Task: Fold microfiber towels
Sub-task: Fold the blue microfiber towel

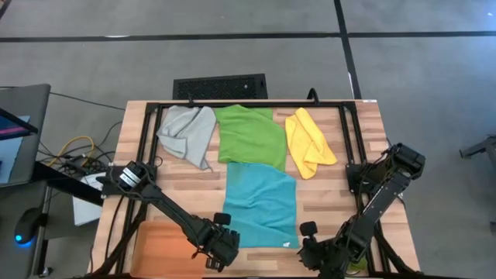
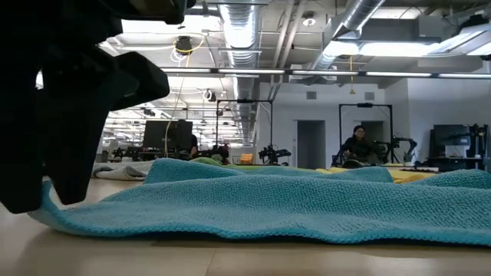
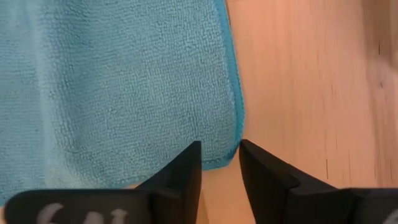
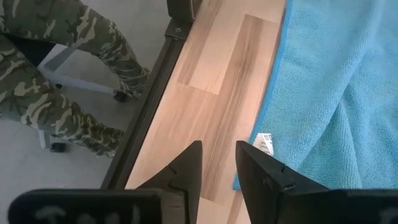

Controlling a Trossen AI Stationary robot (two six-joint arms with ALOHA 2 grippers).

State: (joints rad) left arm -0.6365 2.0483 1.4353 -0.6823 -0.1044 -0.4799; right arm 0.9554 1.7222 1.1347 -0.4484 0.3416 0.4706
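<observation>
Four towels lie on the wooden table. The teal towel (image 1: pixel 260 203) lies spread flat in the middle, with the green towel (image 1: pixel 249 136) beyond it, the grey towel (image 1: pixel 188 132) crumpled at the far left and the yellow towel (image 1: pixel 308 141) bunched at the far right. My left gripper (image 1: pixel 221 246) stands at the teal towel's near left corner (image 3: pixel 214 158), its fingers a narrow gap apart (image 3: pixel 219 155). My right gripper (image 1: pixel 314 246) is also narrowly open (image 4: pixel 219 158). It is empty, over bare wood beside the near right corner with its white label (image 4: pixel 265 143). My left gripper has its fingertips (image 3: pixel 189 162) right at the hemmed edge of the teal towel's near left corner (image 3: pixel 217 163), which is turned up off the table. I cannot tell whether they touch it.
A flat orange tray (image 1: pixel 159 244) lies at the near left, beside my left arm. A black frame (image 1: pixel 248 105) runs along the table's far edge and sides. A person's legs in camouflage trousers (image 4: pixel 56 74) stand beside the table. Bare wood (image 1: pixel 325 201) shows right of the teal towel.
</observation>
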